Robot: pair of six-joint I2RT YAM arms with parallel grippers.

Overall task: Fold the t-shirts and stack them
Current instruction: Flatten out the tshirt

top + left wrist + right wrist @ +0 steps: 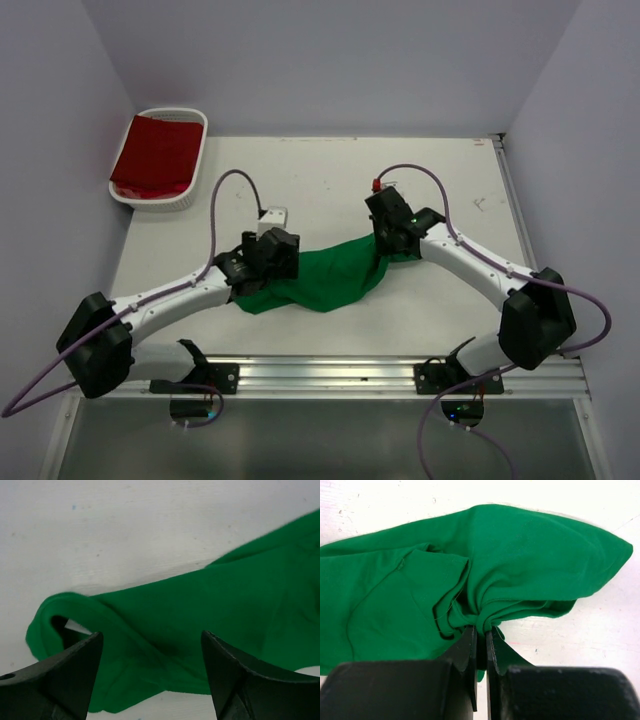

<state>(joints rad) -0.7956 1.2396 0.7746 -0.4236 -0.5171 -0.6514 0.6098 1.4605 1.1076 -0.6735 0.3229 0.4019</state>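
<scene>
- Two t-shirts: one green t-shirt lies crumpled on the tabletop between the arms, and one dark red t-shirt fills the basket.
- One white slatted basket stands at the far left corner, well apart from the green t-shirt.
- Two tools: the left tool is spread wide just above the green cloth's left end, gripping nothing. The right tool is pressed together, pinching a gathered bunch at the right end.
- From above, both wrists hide the cloth's two ends.
</scene>
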